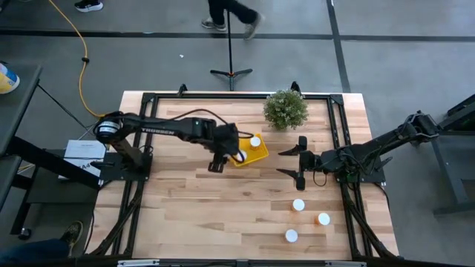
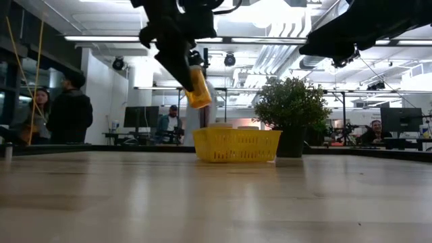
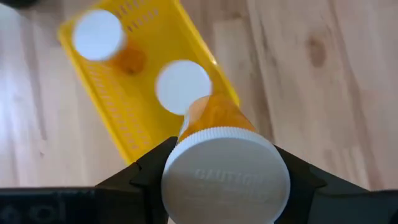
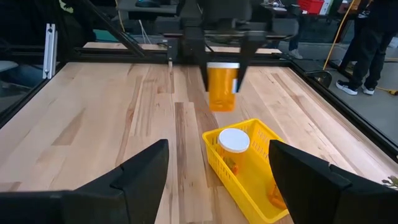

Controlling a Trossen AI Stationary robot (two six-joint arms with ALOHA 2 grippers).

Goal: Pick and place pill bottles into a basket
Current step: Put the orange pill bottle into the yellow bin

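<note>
Left wrist view had the left gripper (image 3: pixel 227 180) clamped on a pill bottle (image 3: pixel 225 163) hanging above the yellow basket (image 3: pixel 115 93), two bottles (image 3: pixel 98 35) already inside, while farther off the right gripper (image 1: pixel 299 163) waited, fingers spread wide.

two dark jointed arms, black cabling along the left arm (image 1: pixel 171 127), flat black pincer fingers (image 4: pixel 140 174)
</note>
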